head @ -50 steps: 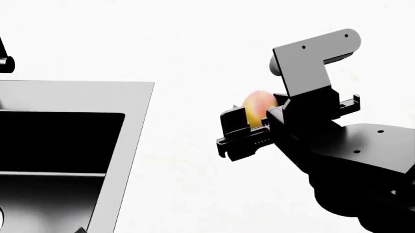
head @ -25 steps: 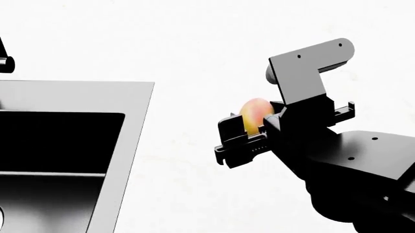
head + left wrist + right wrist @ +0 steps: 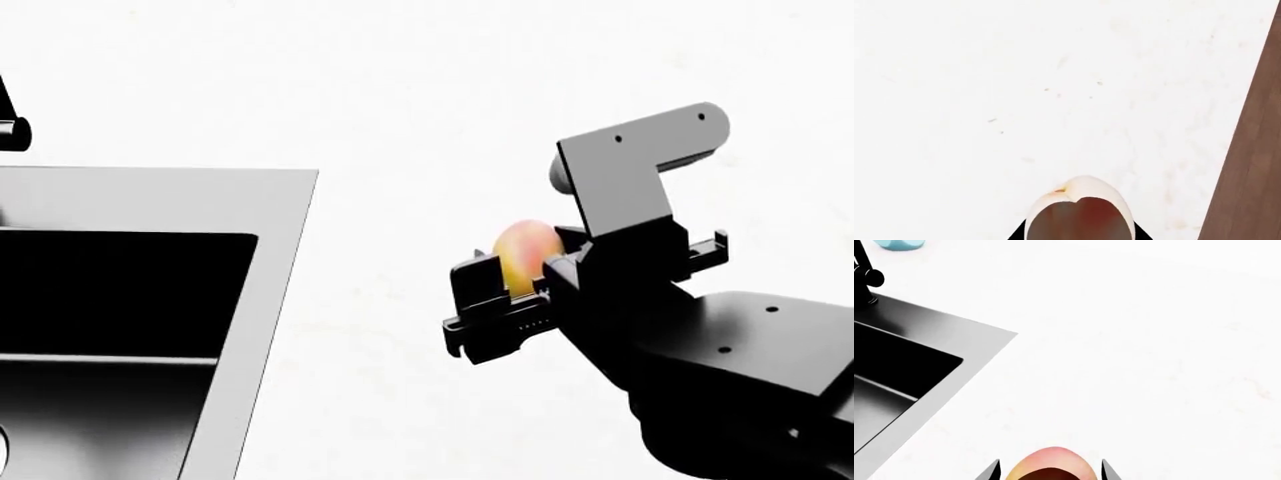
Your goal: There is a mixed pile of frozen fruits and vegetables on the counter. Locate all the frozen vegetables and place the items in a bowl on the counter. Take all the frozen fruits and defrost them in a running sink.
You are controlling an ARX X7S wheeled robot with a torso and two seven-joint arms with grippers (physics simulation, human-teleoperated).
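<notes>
In the head view the right gripper (image 3: 514,290) sits at about four o'clock, its jaws closed around a round peach-coloured fruit (image 3: 523,252) held above the white counter (image 3: 400,100). The sink (image 3: 147,300) lies well apart at about eight o'clock, with the dark faucet (image 3: 11,125) beyond it at ten. The left wrist view shows a pale, brown-centred item (image 3: 1077,212) between dark finger tips, though whether they clamp it I cannot tell.
</notes>
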